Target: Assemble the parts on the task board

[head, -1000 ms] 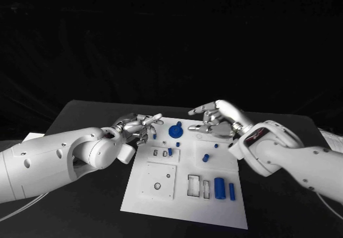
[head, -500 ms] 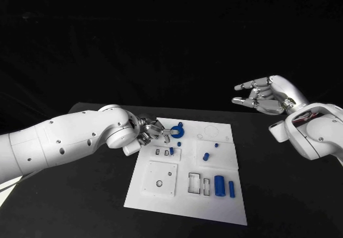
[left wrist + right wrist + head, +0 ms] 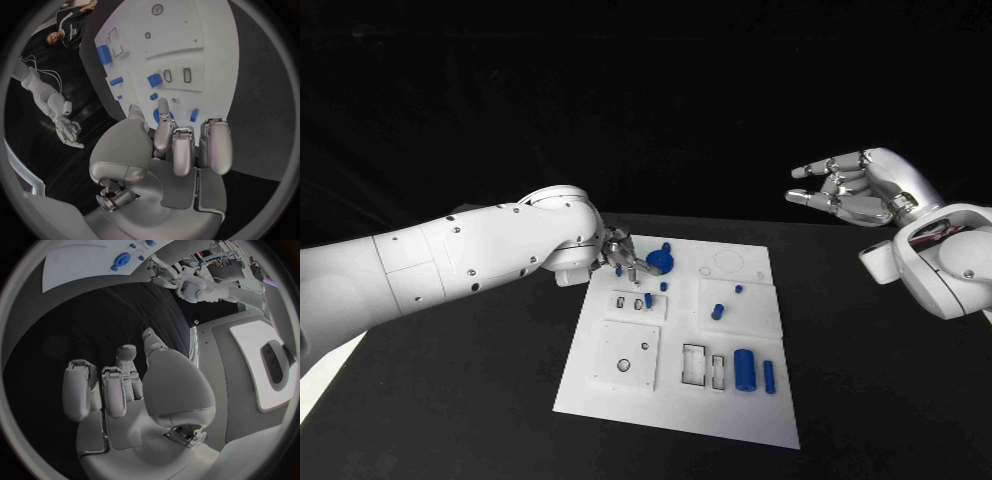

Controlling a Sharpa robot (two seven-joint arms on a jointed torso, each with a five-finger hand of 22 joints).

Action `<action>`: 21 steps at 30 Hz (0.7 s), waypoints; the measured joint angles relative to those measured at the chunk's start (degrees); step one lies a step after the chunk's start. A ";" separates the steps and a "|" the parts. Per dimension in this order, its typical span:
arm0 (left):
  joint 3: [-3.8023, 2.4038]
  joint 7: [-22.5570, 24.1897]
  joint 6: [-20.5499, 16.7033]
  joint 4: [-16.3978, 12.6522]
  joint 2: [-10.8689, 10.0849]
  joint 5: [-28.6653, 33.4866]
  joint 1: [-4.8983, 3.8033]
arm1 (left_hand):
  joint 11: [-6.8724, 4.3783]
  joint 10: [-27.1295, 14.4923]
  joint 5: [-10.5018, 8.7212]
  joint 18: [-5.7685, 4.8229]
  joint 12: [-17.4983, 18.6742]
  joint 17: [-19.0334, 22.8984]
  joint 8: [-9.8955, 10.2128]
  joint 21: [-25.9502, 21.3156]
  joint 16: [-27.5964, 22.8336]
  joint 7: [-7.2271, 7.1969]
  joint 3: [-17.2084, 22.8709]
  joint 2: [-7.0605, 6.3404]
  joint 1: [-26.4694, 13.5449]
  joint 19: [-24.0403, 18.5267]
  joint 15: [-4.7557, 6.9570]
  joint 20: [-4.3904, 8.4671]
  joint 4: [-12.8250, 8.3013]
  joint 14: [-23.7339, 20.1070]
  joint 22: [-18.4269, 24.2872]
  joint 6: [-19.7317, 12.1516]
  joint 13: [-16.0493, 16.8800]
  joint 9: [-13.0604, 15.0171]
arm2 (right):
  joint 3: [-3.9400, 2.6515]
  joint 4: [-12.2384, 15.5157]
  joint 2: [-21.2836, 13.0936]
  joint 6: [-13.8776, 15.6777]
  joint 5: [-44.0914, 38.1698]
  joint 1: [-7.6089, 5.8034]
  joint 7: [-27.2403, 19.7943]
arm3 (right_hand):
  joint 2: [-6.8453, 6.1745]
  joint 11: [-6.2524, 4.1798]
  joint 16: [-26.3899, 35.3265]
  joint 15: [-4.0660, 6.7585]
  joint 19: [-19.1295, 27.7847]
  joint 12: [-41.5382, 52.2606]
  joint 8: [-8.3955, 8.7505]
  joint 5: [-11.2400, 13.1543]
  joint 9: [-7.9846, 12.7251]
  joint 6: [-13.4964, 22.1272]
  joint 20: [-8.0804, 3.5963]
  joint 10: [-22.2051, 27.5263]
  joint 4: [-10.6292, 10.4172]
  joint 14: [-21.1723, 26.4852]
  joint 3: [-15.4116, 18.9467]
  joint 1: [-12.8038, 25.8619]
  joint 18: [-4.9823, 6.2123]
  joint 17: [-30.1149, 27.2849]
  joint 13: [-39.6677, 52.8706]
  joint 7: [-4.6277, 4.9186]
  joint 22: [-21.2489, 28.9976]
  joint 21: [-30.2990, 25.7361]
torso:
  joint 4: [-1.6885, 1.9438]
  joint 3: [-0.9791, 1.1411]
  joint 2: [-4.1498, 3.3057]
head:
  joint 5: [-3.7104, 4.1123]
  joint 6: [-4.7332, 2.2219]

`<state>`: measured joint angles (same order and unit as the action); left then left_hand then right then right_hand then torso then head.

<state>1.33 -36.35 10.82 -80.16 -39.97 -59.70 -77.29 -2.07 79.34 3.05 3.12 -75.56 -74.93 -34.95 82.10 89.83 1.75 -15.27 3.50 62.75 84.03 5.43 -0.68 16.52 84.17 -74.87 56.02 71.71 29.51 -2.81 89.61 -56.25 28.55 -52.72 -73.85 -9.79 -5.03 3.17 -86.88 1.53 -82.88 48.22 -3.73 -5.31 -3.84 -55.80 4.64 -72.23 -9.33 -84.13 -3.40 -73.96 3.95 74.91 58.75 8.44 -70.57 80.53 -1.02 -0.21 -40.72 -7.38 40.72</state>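
Note:
The white task board [image 3: 678, 405] lies in the middle of the black table. A blue round part [image 3: 658, 262] sits near the board's far left corner. My left hand [image 3: 615, 250] reaches in beside it, fingertips at its rim. The left wrist view shows the round part [image 3: 164, 116] just past the bent fingers of the left hand [image 3: 172, 150]; whether they grip it is unclear. My right hand [image 3: 860, 190] hangs high above the table's right side, fingers loosely bent and apart, holding nothing. In its own wrist view the right hand [image 3: 125, 390] is likewise bare.
Several blue parts lie on the board: a thick cylinder [image 3: 744, 367] and a thin bar [image 3: 769, 375] at the near right, a small peg [image 3: 717, 313] mid-board, another small peg [image 3: 648, 300] by the left slots. My bulky left arm [image 3: 459, 265] covers the table's left side.
My right hand has lifted off the board's far edge and swung up and to the right. My left arm has pushed in further, keeping its hand by the round part.

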 measured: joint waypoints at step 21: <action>1.63 -2.33 8.27 4.14 5.33 -1.78 -0.74 | 0.01 -0.01 0.00 0.00 -0.33 0.01 -1.60 0.49 0.00 -0.02 0.32 0.18 1.40 0.00 0.00 0.00 0.02 0.00 -0.08 -1.58 0.48 2.77 | 0.10 -0.99 0.47 -0.71 0.35 0.02 0.54 | 0.51 0.02 0.23 0.00 0.22 -0.58 0.00 -1.24 0.01 -0.18 -0.22 0.38 0.39 0.00 1.66 -1.61 0.00 0.02 -0.52 -0.18 0.39 -0.25 | 0.09 -0.22 -0.12 | -0.19 0.58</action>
<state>2.96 -38.68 19.09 -76.02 -34.64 -61.48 -78.03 -2.06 79.34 3.05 3.12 -75.89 -74.92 -36.55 82.59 89.83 1.73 -14.95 3.68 64.15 84.03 5.43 -0.69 16.54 84.17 -74.95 54.44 72.19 32.27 -2.71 88.62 -55.78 27.84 -52.37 -73.84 -9.24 -4.52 3.19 -86.66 1.53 -82.66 47.64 -3.74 -6.55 -3.83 -55.99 4.42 -71.86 -8.93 -84.13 -1.74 -75.57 3.95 74.94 58.23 8.26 -70.18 80.28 -0.93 -0.43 -40.84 -7.57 41.30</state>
